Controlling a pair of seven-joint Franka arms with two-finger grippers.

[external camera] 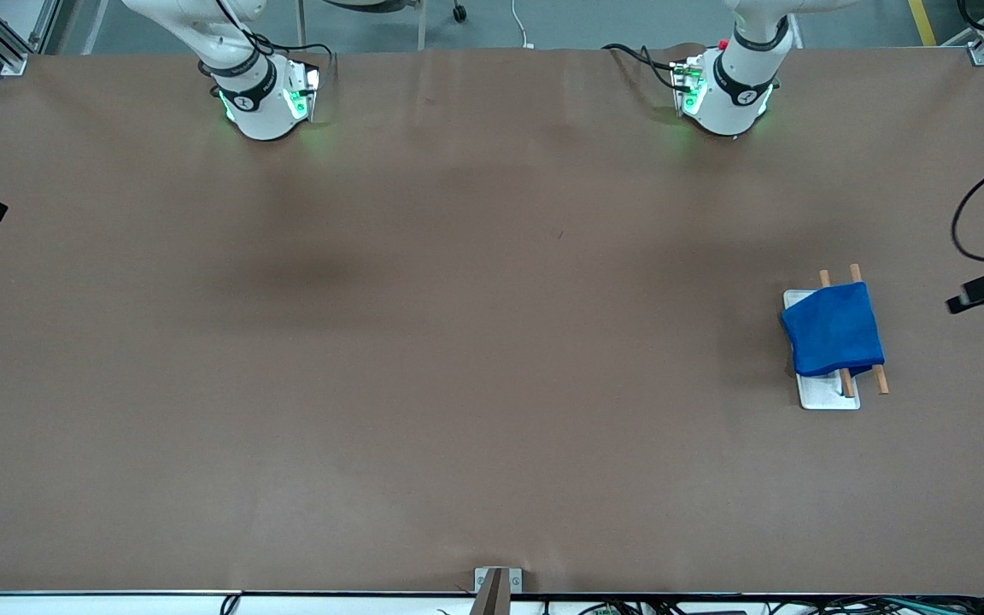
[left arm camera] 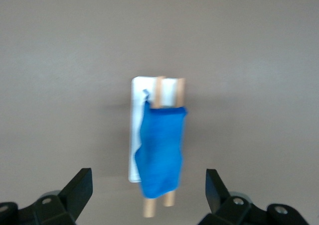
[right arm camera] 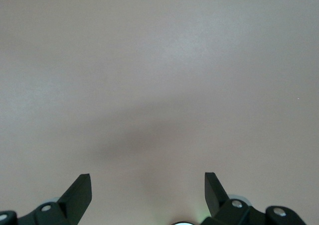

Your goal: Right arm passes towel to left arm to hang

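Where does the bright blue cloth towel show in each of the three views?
Front view: the bright blue cloth towel hangs over two wooden rods on a white base plate, toward the left arm's end of the table.
Left wrist view: the towel is central, above the open left gripper.
Right wrist view: not in it.
Shared landmark: the wooden rods.

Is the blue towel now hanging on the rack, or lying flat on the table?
Hanging: the towel drapes over the rack's two wooden rods, and neither open gripper holds it.

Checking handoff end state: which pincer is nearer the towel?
Left. The left pincer is open above the towel, which is draped on the rack. The right pincer, open, sees only bare table.
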